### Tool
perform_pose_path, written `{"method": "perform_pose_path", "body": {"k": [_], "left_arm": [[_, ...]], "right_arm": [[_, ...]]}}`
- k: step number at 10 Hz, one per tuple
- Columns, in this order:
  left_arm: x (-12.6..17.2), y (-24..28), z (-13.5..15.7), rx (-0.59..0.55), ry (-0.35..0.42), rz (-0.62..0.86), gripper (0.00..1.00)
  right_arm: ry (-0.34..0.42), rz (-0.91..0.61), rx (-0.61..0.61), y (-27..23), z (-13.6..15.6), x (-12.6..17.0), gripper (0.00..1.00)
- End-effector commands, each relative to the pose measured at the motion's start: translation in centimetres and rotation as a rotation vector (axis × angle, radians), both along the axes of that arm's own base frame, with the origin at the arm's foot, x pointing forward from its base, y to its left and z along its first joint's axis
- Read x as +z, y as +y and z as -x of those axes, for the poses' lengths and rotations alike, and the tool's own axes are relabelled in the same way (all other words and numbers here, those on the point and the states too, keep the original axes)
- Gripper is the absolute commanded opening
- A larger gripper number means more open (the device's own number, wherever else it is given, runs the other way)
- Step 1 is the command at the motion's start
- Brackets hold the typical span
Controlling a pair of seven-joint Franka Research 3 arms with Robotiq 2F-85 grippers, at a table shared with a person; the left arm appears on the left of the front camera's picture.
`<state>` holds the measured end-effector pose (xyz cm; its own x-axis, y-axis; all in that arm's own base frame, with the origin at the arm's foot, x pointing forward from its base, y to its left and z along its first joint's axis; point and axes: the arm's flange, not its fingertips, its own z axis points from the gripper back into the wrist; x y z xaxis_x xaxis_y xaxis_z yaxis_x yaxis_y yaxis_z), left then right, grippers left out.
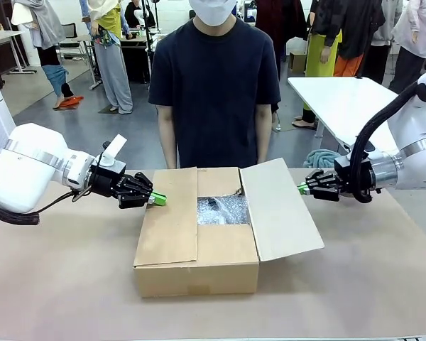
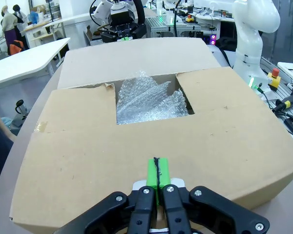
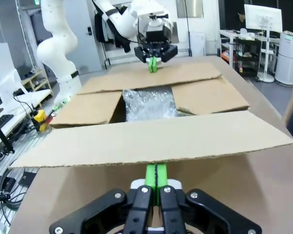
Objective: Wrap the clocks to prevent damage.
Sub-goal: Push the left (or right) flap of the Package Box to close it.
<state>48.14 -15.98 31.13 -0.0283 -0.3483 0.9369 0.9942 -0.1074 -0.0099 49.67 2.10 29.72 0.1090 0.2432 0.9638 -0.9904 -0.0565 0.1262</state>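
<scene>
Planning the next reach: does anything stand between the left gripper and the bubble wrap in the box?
The closed left flap lies between the left gripper and the bubble wrap; the wrap itself lies uncovered.

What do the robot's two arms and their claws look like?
Both the left arm and right arm are smooth, rounded white tubes with a silver band near the wrist. The left gripper and right gripper are black, built from bolted linkage bars, with bright green pads at the tips. Black cables loop beside each arm.

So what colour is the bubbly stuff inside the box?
Clear and silvery-shiny bubble wrap. It shows best in the left wrist view.
</scene>
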Motion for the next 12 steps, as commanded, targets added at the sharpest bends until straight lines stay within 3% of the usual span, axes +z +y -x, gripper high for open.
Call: {"method": "perform_pose_path", "body": {"k": [1, 4, 5, 12], "left_arm": [[-0.2, 0.0, 0.1, 0.003, 0.004, -0.002, 0.0], [-0.2, 0.0, 0.1, 0.003, 0.004, -0.002, 0.0], [-0.2, 0.0, 0.1, 0.003, 0.004, -0.002, 0.0], [-0.2, 0.0, 0.1, 0.003, 0.004, -0.002, 0.0]], "right_arm": [[0.01, -0.065, 0.011, 0.4, -0.7, -0.5, 0.01], [-0.03, -0.171, 0.048, 2.2, -0.1, 0.1, 0.01], [-0.062, -0.206, 0.003, 3.1, -0.1, 0.0, 0.01], [-0.049, -0.202, 0.084, 11.8, -0.2, -2.5, 0.01]]}}
